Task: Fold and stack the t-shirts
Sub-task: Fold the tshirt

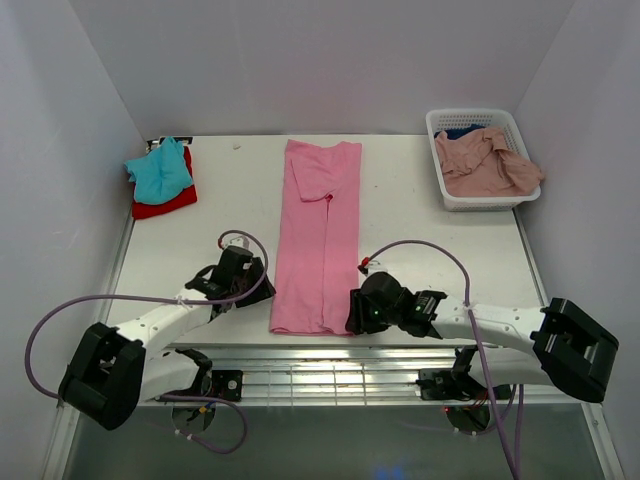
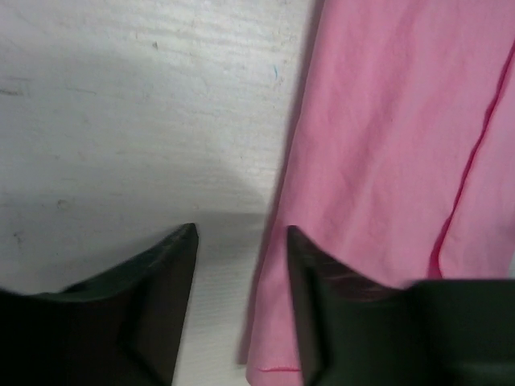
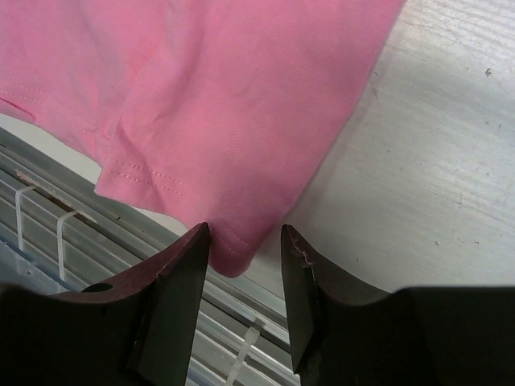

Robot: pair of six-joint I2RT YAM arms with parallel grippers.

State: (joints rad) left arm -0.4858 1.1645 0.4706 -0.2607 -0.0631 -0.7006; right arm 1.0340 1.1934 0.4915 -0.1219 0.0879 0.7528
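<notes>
The bright pink t-shirt [image 1: 315,240] lies folded into a long strip down the middle of the table. My left gripper [image 1: 252,277] is open beside its near left edge; in the left wrist view the cloth edge [image 2: 282,322] lies between the fingers [image 2: 161,305], the shirt [image 2: 394,145] spreading right. My right gripper [image 1: 356,310] is open at the near right corner; in the right wrist view the hem corner [image 3: 237,257] sits between the fingers [image 3: 181,297], the shirt [image 3: 225,96] above. A teal t-shirt [image 1: 160,168] lies on a red one [image 1: 168,203] at far left.
A white lattice basket [image 1: 465,195] at the far right holds a dusty salmon-pink shirt [image 1: 490,165] over a dark blue one [image 1: 462,132]. A metal rail [image 1: 330,370] runs along the table's near edge, seen under the right fingers [image 3: 96,217]. White walls enclose the table.
</notes>
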